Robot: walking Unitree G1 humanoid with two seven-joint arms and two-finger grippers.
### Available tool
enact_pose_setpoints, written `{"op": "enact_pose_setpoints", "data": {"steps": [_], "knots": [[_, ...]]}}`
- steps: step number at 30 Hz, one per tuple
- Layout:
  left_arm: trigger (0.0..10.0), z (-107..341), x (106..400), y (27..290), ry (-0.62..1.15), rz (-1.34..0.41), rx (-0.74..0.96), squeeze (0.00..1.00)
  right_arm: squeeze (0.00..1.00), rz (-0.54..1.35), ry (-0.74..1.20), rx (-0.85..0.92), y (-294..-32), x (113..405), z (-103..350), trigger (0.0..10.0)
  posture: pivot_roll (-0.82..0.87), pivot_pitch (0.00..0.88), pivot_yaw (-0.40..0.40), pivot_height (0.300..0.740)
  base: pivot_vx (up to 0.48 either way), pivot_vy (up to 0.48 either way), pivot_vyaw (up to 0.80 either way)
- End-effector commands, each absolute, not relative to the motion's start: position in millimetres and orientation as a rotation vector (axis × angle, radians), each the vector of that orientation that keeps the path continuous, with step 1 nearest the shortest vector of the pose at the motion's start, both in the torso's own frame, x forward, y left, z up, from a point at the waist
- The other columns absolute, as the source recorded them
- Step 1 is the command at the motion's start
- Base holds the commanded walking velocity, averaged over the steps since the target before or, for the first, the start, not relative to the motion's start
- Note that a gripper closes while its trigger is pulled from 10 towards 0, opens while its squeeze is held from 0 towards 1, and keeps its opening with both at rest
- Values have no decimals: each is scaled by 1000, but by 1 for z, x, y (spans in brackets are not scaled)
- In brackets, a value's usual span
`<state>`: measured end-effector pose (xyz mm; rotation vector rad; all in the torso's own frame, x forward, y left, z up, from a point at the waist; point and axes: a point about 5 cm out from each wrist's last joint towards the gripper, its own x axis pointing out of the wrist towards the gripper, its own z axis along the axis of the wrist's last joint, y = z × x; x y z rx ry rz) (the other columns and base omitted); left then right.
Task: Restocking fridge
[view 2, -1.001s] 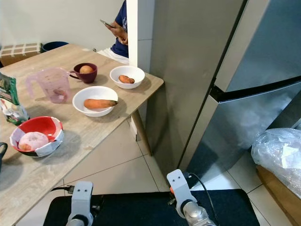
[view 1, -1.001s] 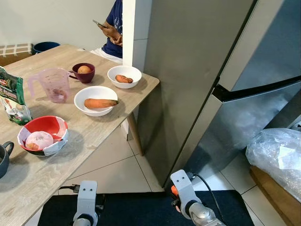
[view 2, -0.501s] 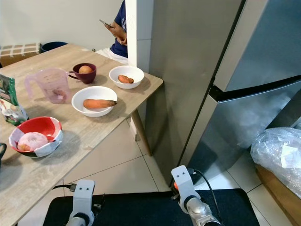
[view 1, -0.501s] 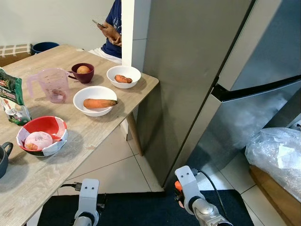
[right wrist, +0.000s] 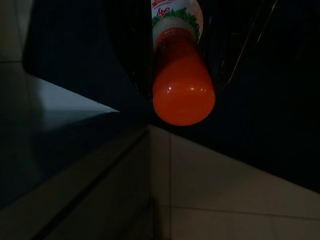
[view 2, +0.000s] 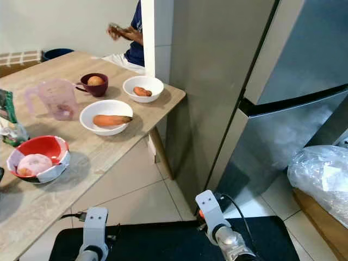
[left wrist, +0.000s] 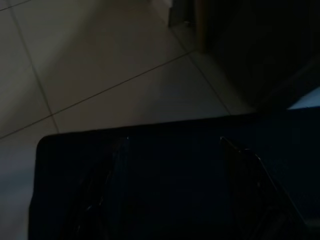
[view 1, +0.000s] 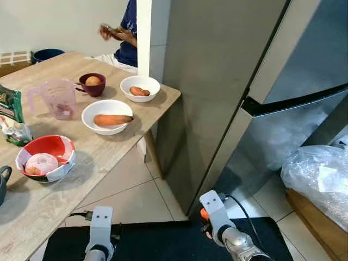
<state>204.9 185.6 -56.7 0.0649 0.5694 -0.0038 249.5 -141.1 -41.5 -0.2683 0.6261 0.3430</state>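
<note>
At the far left of the left eye view a wooden counter [view 1: 109, 149] runs from the lower left corner up toward the upper middle. On it, from left to right, stand a dark mug at the frame edge [view 1: 3, 182], a green printed bag [view 1: 12, 111], a red bowl wrapped in paper [view 1: 45, 157] with a pale pink round item inside, a clear pink measuring jug [view 1: 54, 98], a small maroon cup [view 1: 92, 85] holding a brownish round item, a white bowl [view 1: 107, 116] with a carrot [view 1: 112, 119] lying across it, and a smaller white bowl [view 1: 140, 87] with a short orange vegetable near the counter's right corner. Behind the counter, in the upper left-centre, a person in a dark blue top [view 1: 129, 27] sits partly hidden by a white pillar [view 1: 143, 32]. The left tool [left wrist: 172, 190] hangs low over a dark mat [view 1: 163, 239] at the bottom of the frame; its wrist view is too dark to tell whether its fingers are apart or together. Right of centre the tall grey fridge [view 1: 228, 81] stands with its doors closed, a dark seam crossing the right half. At the bottom centre-right the right tool [right wrist: 182, 75] is closed around an orange bottle [right wrist: 182, 85] with a green and white label, held low above the mat and the pale floor tiles [view 1: 141, 187], just before the fridge's lower corner. At the far right a crumpled clear plastic bag [view 1: 318, 179] sits on a brown surface.
</note>
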Motion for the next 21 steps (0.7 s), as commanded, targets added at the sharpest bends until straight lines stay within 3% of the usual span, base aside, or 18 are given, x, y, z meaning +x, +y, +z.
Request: {"op": "enact_pose_setpoints", "data": {"steps": [1,11,21], "knots": [[10000,-56,206,194,583,2,88,0,0,331,643,-253,-140,242,-47,10000,16,39,-72,740,0,0,0],[10000,-55,204,201,586,-35,120,0,0,298,656,-194,-128,234,-52,10000,21,41,-5,740,0,0,0],[10000,-58,197,203,592,45,65,0,0,286,652,-195,-130,237,-50,10000,29,35,-26,740,0,0,0]]}}
